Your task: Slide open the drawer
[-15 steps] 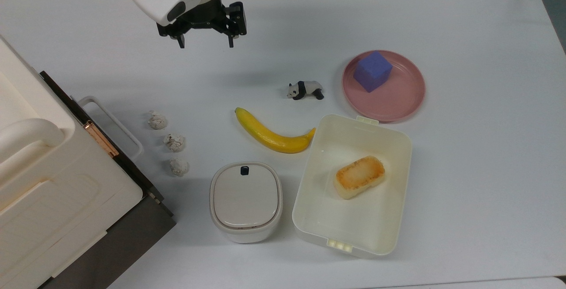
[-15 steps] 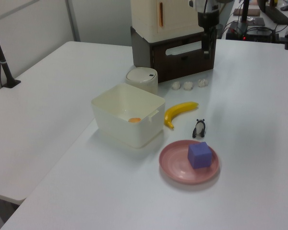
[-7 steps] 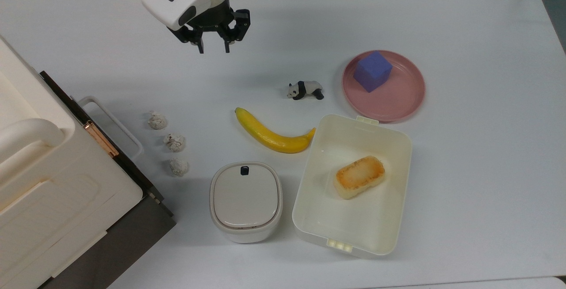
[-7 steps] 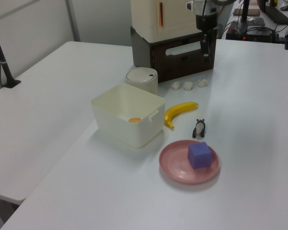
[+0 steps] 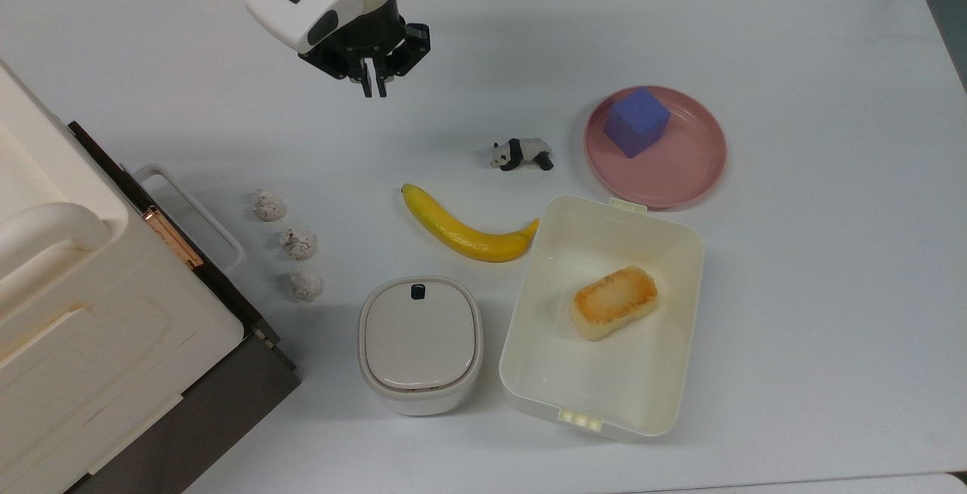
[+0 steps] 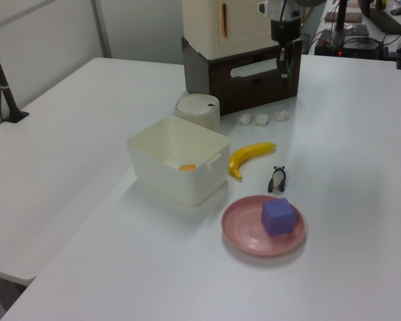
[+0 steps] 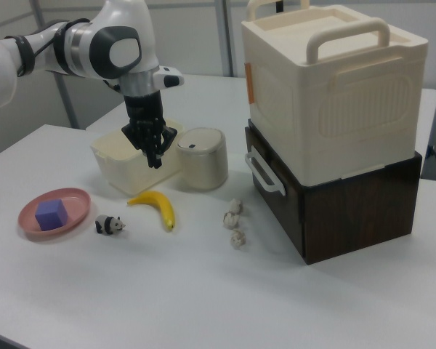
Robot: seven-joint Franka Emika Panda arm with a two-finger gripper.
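A: What differs from a second ago?

B: In the top view the gripper [image 5: 375, 91] has drifted toward the top view's right, and its fingers, spread wide a second ago and half closed half a second ago, are now nearly shut with nothing between them. Everything on the table [image 5: 793, 313] lies where it lay.

A: And the drawer?

B: The drawer [image 7: 276, 196] is shut, its dark front flush with the brown cabinet [image 7: 349, 211] under the cream case [image 7: 327, 87]. The white loop handle [image 5: 193, 207] juts out at the top view's left. The gripper hangs above the table, well apart from that handle.

A: How many of each thing?

B: Three crumpled white lumps [image 5: 297, 243] sit in a row just beside the handle. One banana [image 5: 464, 233] lies near the middle, its tip touching the white tub [image 5: 529, 313]. One toasted bread piece [image 5: 613, 301] rests in that tub. One lidded cream pot [image 5: 420, 343] stands just beside the tub. One panda figure [image 5: 521, 154] lies between the banana and the pink plate [image 5: 680, 169], and one purple cube [image 5: 637, 121] sits on that plate.
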